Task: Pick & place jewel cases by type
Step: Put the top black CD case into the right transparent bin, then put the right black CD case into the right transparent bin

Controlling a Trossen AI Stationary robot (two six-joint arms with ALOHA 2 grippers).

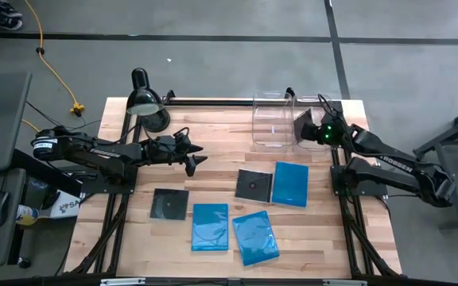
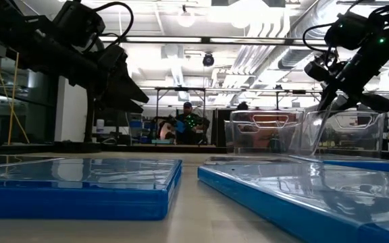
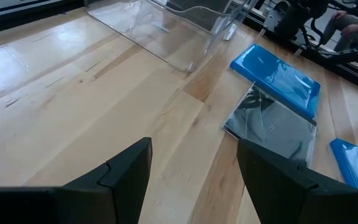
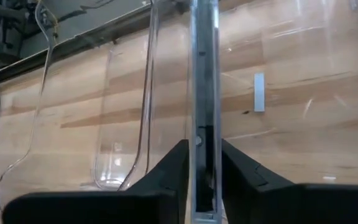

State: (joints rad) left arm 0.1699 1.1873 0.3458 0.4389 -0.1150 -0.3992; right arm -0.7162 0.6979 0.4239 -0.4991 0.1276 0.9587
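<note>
High view shows the right gripper (image 1: 304, 127) poised over the two clear plastic bins (image 1: 273, 119) at the far edge of the butcher-block wooden table (image 1: 213, 131). Right wrist view shows its fingers (image 4: 166, 168) clamped on a thin glossy black jewel case (image 4: 204, 93) held on edge, vertical, above a bin. My judgement: the upright hold lets the case slide down inside the bin walls, so release comes next.

Left gripper (image 1: 191, 156) hovers off the table, well to the side of the bins, jaws apart and holding nothing; its fingers (image 3: 123, 174) point toward the cases, which suggests it waits for its own pick.

Five cases lie flat on the table, all on the near side of the bins:
- black square jewel case (image 1: 253, 185), close to the bins;
- bright blue rectangular jewel case (image 1: 291, 183), touching that black one;
- second black square case (image 1: 170, 203), farther off, below the left gripper;
- two more blue rectangular cases (image 1: 211, 226) (image 1: 254, 237), nearest the table's front edge.

Both bins look empty from above, so sorting appears barely begun.

A black desk lamp (image 1: 145, 102) stands at the far left corner, away from the bins. Beyond the table lies a workshop with ceiling lights; a seated person (image 2: 188, 125) is visible behind the bins.
</note>
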